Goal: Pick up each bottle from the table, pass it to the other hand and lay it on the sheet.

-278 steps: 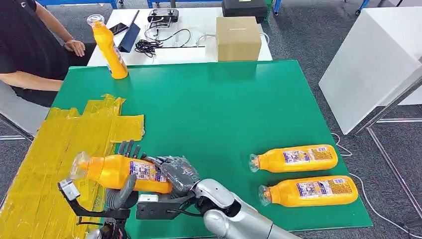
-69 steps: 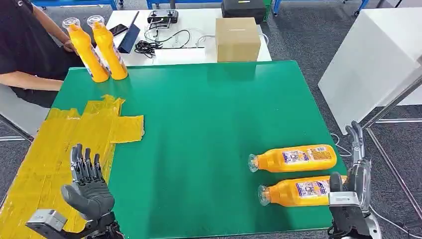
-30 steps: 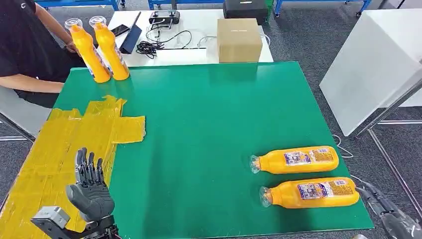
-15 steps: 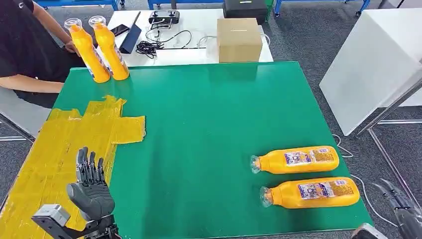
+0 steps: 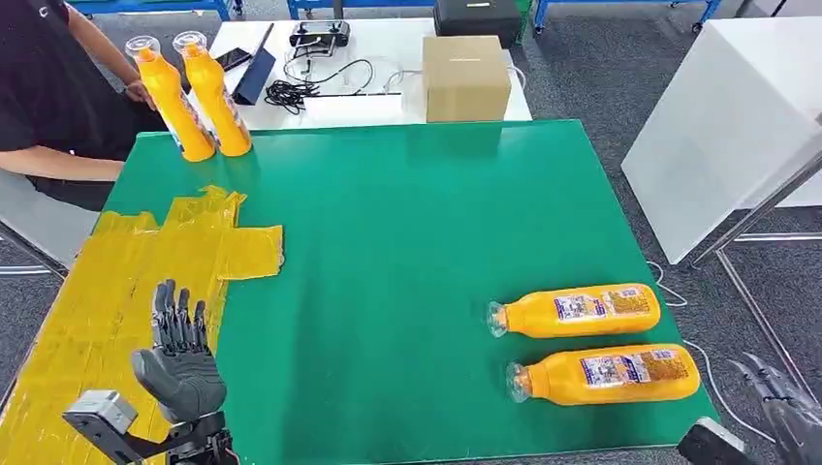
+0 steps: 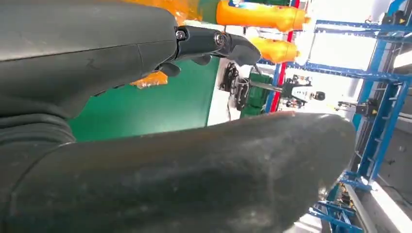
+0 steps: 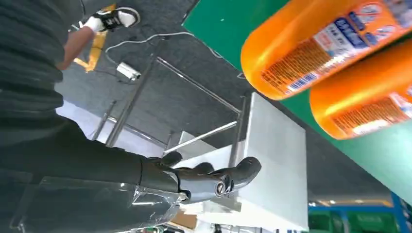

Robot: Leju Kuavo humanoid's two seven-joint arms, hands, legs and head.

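Since the earliest frame the bottle once cradled between both hands has left them, and a second upright bottle (image 5: 163,97) now stands beside the first upright bottle (image 5: 211,92) at the far corner of the green table (image 5: 407,213), next to a seated person (image 5: 48,87). The right hand (image 5: 780,412) has dropped off the table's near right corner, beyond the nearest lying bottle (image 5: 603,374); its fingers are spread and it holds nothing. The left hand (image 5: 179,358) hovers over the yellow sheet (image 5: 107,281) at the table's near left, fingers straight and apart, empty.

Two bottles remain lying on the table's right side, well apart from the sheet: the nearest one and the farther lying bottle (image 5: 574,310) just behind it. No bottle rests on the sheet now. By my judgement, two pick-ups, two hand-overs and two placements are left, and the right hand must come back to the nearest bottle first.
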